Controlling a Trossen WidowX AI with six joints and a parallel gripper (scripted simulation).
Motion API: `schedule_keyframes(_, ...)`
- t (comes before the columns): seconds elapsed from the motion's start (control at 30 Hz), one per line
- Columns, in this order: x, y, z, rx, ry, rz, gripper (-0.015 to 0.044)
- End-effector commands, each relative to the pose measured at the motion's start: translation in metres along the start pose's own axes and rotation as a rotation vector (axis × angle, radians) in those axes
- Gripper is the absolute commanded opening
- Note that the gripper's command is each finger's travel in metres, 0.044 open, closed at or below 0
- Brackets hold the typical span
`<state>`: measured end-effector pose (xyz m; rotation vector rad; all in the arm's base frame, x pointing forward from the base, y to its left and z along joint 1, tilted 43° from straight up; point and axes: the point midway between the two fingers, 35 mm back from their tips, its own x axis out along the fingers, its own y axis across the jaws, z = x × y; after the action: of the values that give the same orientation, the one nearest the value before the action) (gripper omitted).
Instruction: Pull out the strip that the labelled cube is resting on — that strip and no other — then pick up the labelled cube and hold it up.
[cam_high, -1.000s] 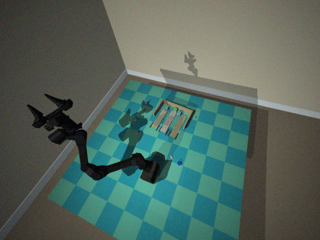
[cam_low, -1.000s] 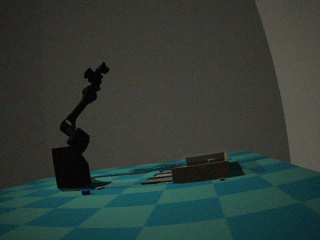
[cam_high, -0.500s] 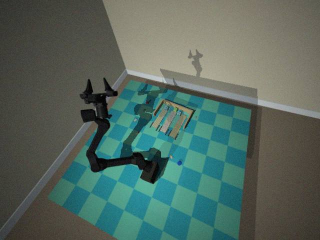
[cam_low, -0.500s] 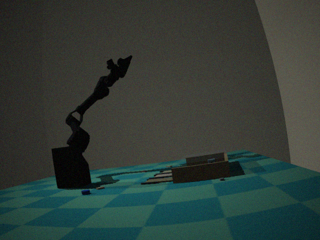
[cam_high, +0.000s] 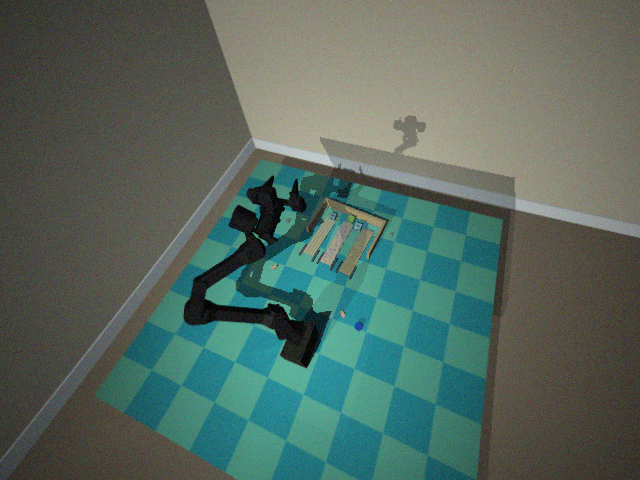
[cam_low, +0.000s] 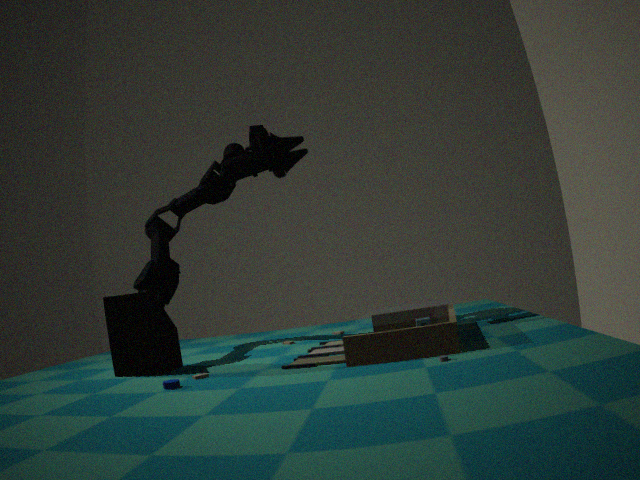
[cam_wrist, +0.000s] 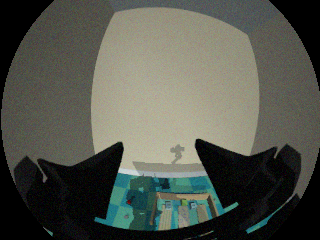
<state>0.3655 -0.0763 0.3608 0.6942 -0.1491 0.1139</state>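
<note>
My gripper (cam_high: 283, 179) (cam_low: 304, 144) (cam_wrist: 160, 144) is open and empty, high above the floor and away from the strips. A left striped strip (cam_high: 319, 236) (cam_wrist: 165, 219), a middle speckled strip (cam_high: 337, 243) (cam_wrist: 183, 217) and a right tan strip (cam_high: 356, 253) (cam_wrist: 202, 212) lie side by side. Near their far ends are a left grey-blue cube (cam_high: 333, 215) (cam_wrist: 168, 204), a green block (cam_high: 351, 219) (cam_wrist: 184, 202) and a right grey-blue cube (cam_high: 358, 226) (cam_wrist: 193, 205). The label and exact contacts are too small to tell.
A low wooden wall (cam_low: 403, 343) (cam_wrist: 172, 195) surrounds the far ends on three sides. A blue disc (cam_high: 358, 326) (cam_low: 171, 383) and a beige chip (cam_high: 342, 313) (cam_low: 200, 376) lie near the arm's base. A red piece (cam_wrist: 129, 202) lies left of the wall.
</note>
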Motion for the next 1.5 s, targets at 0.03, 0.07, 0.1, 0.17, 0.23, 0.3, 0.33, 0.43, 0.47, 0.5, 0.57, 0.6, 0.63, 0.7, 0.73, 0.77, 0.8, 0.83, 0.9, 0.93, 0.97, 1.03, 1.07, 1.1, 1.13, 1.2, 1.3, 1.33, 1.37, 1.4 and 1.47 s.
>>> schedule_keyframes(0.03,-0.006,-0.052,-0.076,-0.019,0.234,-0.043,0.04)
schedule_keyframes(0.07,-0.009,-0.061,-0.09,-0.019,0.277,-0.046,0.04)
schedule_keyframes(0.1,-0.013,-0.069,-0.104,-0.017,0.318,-0.049,0.04)
schedule_keyframes(0.17,-0.024,-0.084,-0.134,-0.01,0.407,-0.05,0.04)
schedule_keyframes(0.23,-0.037,-0.097,-0.163,0.004,0.493,-0.046,0.04)
schedule_keyframes(0.3,-0.053,-0.107,-0.191,0.023,0.576,-0.037,0.04)
schedule_keyframes(0.33,-0.062,-0.112,-0.204,0.035,0.616,-0.03,0.04)
schedule_keyframes(0.43,-0.089,-0.12,-0.24,0.078,0.722,-0.005,0.04)
schedule_keyframes(0.47,-0.095,-0.12,-0.246,0.087,0.741,0.001,0.04)
schedule_keyframes(0.5,-0.097,-0.121,-0.248,0.09,0.747,0.003,0.04)
schedule_keyframes(0.57,-0.097,-0.121,-0.248,0.09,0.747,0.003,0.04)
schedule_keyframes(0.6,-0.097,-0.121,-0.248,0.09,0.747,0.003,0.04)
schedule_keyframes(0.63,-0.097,-0.121,-0.248,0.09,0.747,0.003,0.04)
schedule_keyframes(0.7,-0.097,-0.121,-0.248,0.09,0.747,0.003,0.04)
schedule_keyframes(0.73,-0.097,-0.121,-0.248,0.09,0.747,0.003,0.04)
schedule_keyframes(0.77,-0.097,-0.121,-0.248,0.09,0.747,0.003,0.04)
schedule_keyframes(0.8,-0.097,-0.121,-0.248,0.09,0.747,0.003,0.04)
schedule_keyframes(0.83,-0.097,-0.121,-0.248,0.09,0.747,0.003,0.04)
schedule_keyframes(0.9,-0.097,-0.121,-0.248,0.09,0.747,0.003,0.04)
schedule_keyframes(0.93,-0.097,-0.121,-0.248,0.09,0.747,0.003,0.04)
schedule_keyframes(0.97,-0.097,-0.121,-0.248,0.09,0.747,0.003,0.04)
schedule_keyframes(1.03,-0.097,-0.121,-0.248,0.09,0.747,0.003,0.04)
schedule_keyframes(1.07,-0.096,-0.12,-0.249,0.092,0.754,0.003,0.0374)
schedule_keyframes(1.1,-0.092,-0.119,-0.251,0.097,0.775,0.004,0.0348)
schedule_keyframes(1.13,-0.086,-0.117,-0.256,0.106,0.809,0.006,0.0321)
schedule_keyframes(1.2,-0.074,-0.11,-0.267,0.124,0.894,0.011,0.0269)
schedule_keyframes(1.3,-0.058,-0.097,-0.285,0.145,1.024,0.015,0.019)
schedule_keyframes(1.33,-0.053,-0.092,-0.291,0.151,1.068,0.015,0.0164)
schedule_keyframes(1.37,-0.049,-0.087,-0.297,0.158,1.112,0.014,0.0138)
schedule_keyframes(1.4,-0.044,-0.083,-0.302,0.168,1.151,0.006,0.0111)
schedule_keyframes(1.47,-0.036,-0.075,-0.313,0.186,1.23,-0.011,0.0059)
